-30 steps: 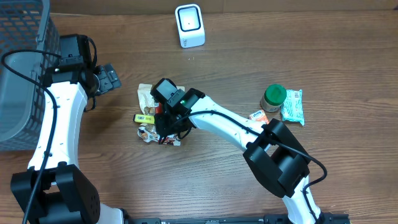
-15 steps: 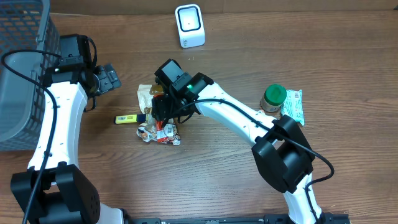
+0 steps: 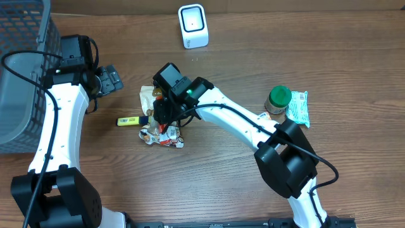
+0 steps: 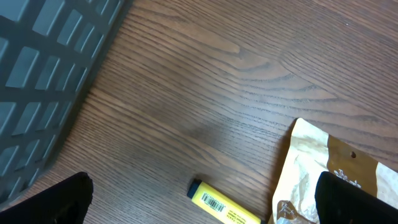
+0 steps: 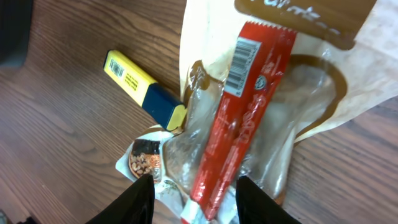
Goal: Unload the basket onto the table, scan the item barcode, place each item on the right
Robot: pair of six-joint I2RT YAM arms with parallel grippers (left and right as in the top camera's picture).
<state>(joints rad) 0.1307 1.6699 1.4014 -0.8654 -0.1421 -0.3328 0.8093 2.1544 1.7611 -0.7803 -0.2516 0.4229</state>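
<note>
The white barcode scanner (image 3: 193, 25) stands at the far edge of the table. In a pile at the centre lie a red stick packet (image 5: 249, 118) with its barcode facing up, a beige pouch (image 3: 148, 96) (image 5: 311, 43), a yellow highlighter (image 3: 128, 121) (image 5: 142, 86) and a nut snack packet (image 5: 147, 163). My right gripper (image 3: 166, 118) (image 5: 196, 202) hangs over the pile. Its fingers (image 5: 140, 199) straddle the red packet's lower end with gaps on both sides. My left gripper (image 3: 112, 80) (image 4: 208, 204) is wide open above the table, the highlighter (image 4: 225, 209) below it.
A grey mesh basket (image 3: 22, 63) fills the far left corner. At the right sit a green-lidded jar (image 3: 278, 99), a teal packet (image 3: 297, 107) and a small orange packet (image 3: 262, 117).
The highlighter slid left, out of the pile. My right gripper shifted slightly toward the far side over the pile; its jaws narrowed slightly. The left arm stayed still.
</note>
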